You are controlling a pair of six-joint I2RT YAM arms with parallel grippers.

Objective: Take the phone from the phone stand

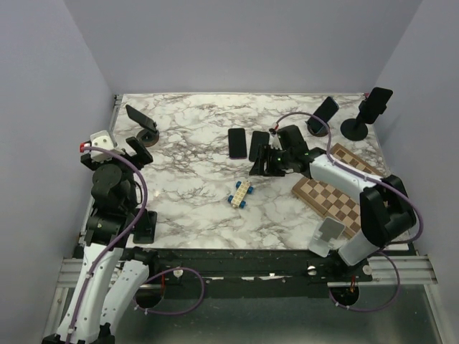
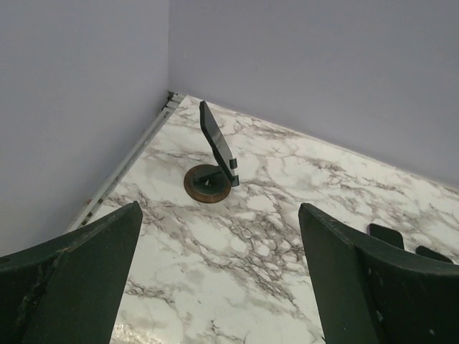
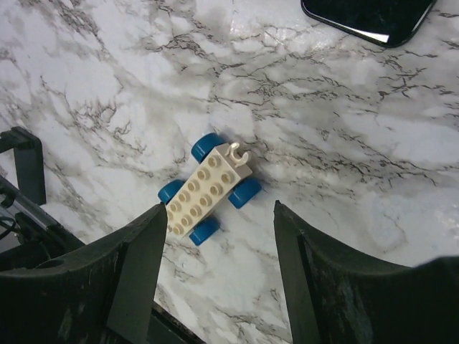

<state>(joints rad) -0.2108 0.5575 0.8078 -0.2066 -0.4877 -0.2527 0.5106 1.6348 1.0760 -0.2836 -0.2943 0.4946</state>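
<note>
Advance the left gripper (image 2: 219, 209), spread wide and holding nothing, toward the phone (image 2: 216, 140) propped at a tilt on the phone stand (image 2: 208, 184), well ahead of it and close to the far corner. Square the jaws across the phone's long edges above the stand's cradle lip and close only once both sides are bracketed. Then lift up and back along the lean rather than straight out, so as not to drag or topple the round base; expect a light base, liable to slide if snagged. Mind the side wall (image 2: 79, 107) just left of the stand: little room on that side. Leave the right gripper (image 3: 219, 208), also open and empty, hovering over the toy car (image 3: 208, 188) well to the right of the stand. Ignore the two flat phones (image 1: 237, 142) farther right of the stand, the two other propped phones (image 1: 323, 111) far right of it, and the chessboard (image 1: 332, 201), all well apart from the stand and off the path.
</note>
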